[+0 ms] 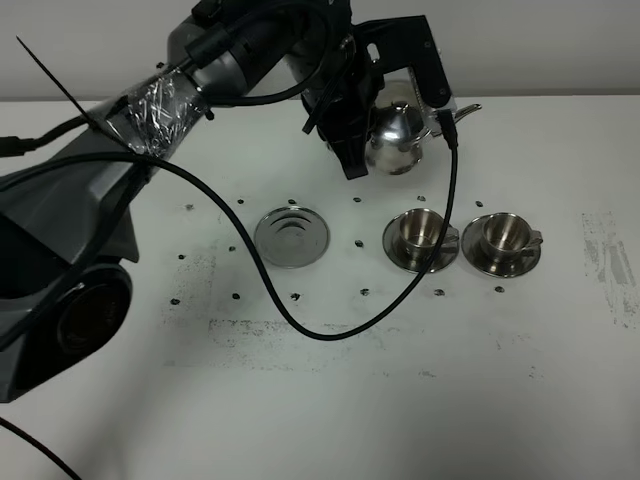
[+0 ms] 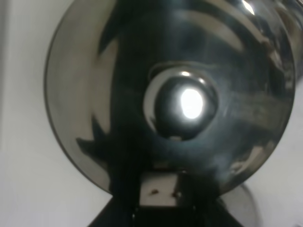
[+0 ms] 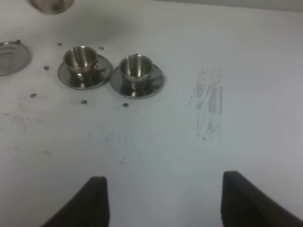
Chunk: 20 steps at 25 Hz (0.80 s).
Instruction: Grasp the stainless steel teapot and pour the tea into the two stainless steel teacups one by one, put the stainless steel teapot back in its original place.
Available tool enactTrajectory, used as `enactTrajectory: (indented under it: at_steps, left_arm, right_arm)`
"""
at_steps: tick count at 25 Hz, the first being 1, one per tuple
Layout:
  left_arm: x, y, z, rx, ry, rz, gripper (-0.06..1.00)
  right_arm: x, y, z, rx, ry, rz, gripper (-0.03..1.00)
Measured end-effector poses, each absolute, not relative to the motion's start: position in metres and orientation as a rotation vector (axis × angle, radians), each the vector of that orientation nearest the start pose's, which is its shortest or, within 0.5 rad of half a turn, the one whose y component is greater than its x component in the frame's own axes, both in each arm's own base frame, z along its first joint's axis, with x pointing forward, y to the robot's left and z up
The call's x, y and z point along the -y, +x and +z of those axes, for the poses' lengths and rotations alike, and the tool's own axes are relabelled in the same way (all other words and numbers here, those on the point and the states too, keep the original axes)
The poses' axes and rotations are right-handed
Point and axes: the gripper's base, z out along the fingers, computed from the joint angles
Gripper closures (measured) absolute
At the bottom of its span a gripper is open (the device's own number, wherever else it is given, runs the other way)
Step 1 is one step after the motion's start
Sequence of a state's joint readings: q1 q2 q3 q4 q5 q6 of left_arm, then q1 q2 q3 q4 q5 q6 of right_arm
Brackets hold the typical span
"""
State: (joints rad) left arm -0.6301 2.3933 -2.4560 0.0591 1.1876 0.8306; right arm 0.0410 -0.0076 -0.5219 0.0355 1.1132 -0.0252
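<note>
Shiny steel teapot with domed knobbed lid (image 1: 398,135) is off flat round steel dish (image 1: 291,237), up in air behind cups. Left gripper (image 1: 355,145) clamped on its handle side. Small steel teacup nearest pot (image 1: 418,232) and its twin (image 1: 505,235) show no dark tea. Both pours and return left (only pickup done, I reckon). Right gripper (image 3: 165,189) spread wide, holding nothing. No readable writing or labels.

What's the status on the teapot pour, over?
Left jaws shut on teapot, aloft behind cups. Right jaws open over table. Both cups look empty, dish bare. Nothing blocking the pour.
</note>
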Motion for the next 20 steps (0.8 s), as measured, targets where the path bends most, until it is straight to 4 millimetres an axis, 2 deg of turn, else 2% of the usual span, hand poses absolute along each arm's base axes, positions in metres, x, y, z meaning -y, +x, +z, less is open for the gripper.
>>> enactTrajectory:
  at_steps: [8, 20]
  left_arm:
    - [0.322, 0.431, 0.249, -1.739, 1.947, 0.180, 0.76]
    - [0.330, 0.430, 0.250, -1.455, 2.133, 0.281, 0.76]
  right_arm:
    - [-0.002, -0.011, 0.279, -2.066, -0.072, 0.052, 0.47]
    - [-0.002, -0.011, 0.279, -2.066, -0.072, 0.052, 0.47]
